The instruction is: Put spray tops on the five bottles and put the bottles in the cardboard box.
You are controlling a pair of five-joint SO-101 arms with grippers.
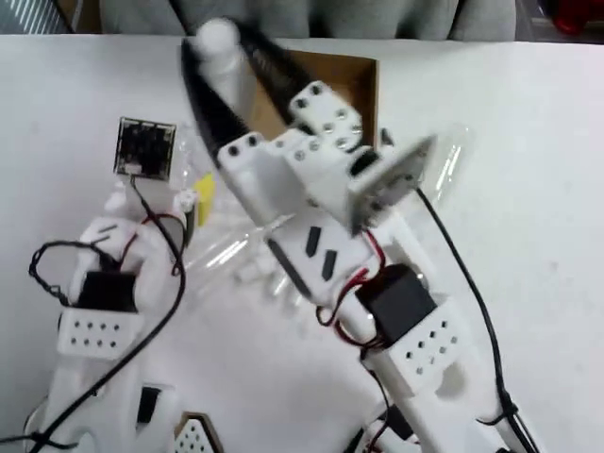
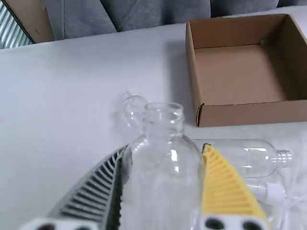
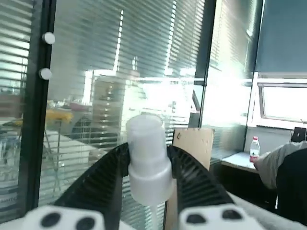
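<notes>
Two tools hold parts: the left tool (image 2: 165, 149) clamps an open-necked clear bottle (image 2: 163, 184) nearer and left of the cardboard box (image 2: 249, 115); the right tool (image 3: 148, 148) clamps a white spray top (image 3: 145, 132), raised by the box's left side.

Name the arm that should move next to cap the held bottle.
Right, most likely. The right gripper is shut on a white spray top, held aloft; the left gripper clamps a clear bottle with its neck open. Bringing the top to that neck falls to the right.
</notes>
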